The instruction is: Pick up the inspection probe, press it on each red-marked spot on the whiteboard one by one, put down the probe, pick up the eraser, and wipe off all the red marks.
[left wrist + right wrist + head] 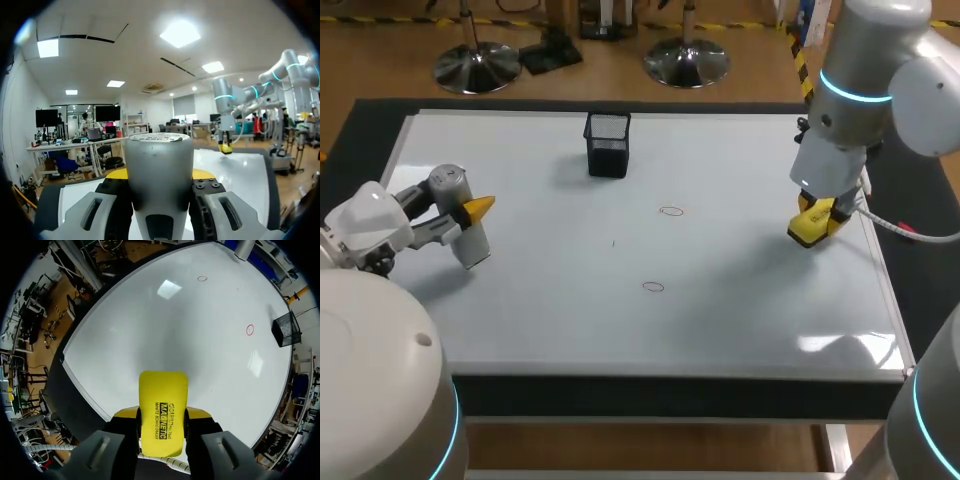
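Observation:
The grey cylindrical probe (463, 225) is held tilted over the whiteboard's (720, 320) left side, my left gripper (472, 211) shut on it. In the left wrist view the probe (159, 170) fills the space between the fingers of the left gripper (160, 176). At the right edge of the board, my right gripper (817, 216) is shut on the yellow eraser (810, 228), low over the surface. The right wrist view shows the eraser (163, 410) clamped in the right gripper (161, 416). Two small red circles (671, 211) (653, 287) are drawn mid-board, also seen as red circles (250, 329) (202, 278) ahead of the eraser.
A black mesh basket (608, 143) stands upright at the back middle of the whiteboard, and the same basket (286, 328) shows beyond one red circle in the right wrist view. A dark table border (670, 395) frames the board.

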`<state>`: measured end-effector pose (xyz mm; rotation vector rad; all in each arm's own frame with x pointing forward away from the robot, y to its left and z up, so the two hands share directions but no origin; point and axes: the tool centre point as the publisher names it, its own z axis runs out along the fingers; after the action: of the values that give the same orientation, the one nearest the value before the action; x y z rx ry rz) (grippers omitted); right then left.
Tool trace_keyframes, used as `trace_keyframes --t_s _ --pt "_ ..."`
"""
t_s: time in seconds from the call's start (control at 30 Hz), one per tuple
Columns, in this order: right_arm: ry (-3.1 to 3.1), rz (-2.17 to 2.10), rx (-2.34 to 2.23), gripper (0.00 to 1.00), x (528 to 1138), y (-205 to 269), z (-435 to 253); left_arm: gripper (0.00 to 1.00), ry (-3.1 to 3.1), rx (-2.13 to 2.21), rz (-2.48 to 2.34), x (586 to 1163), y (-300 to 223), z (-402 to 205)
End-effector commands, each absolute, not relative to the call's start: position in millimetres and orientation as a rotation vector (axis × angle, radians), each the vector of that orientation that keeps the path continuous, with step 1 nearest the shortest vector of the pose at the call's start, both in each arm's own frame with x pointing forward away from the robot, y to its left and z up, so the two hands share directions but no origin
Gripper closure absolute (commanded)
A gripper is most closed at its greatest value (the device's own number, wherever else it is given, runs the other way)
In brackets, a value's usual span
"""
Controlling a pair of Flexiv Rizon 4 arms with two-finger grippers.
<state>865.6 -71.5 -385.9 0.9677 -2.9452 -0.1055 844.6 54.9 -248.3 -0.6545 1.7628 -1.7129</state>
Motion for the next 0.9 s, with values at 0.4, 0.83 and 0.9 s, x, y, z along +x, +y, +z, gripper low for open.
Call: trace_keyframes --t_s 0.4,0.83,0.9 --pt "-2.945 -0.102 0.971 1.0 865 -73 -385 1.0 1.759 -0.654 -1.712 845 54 -248" --pt "-2.945 -0.102 0.971 1.0 865 -73 -385 1.0 1.806 -0.51 -1.812 873 2 -232" --pt "-2.945 -0.102 0.971 1.0 865 -73 -385 1.0 1.824 -0.486 -1.846 880 -13 -234"
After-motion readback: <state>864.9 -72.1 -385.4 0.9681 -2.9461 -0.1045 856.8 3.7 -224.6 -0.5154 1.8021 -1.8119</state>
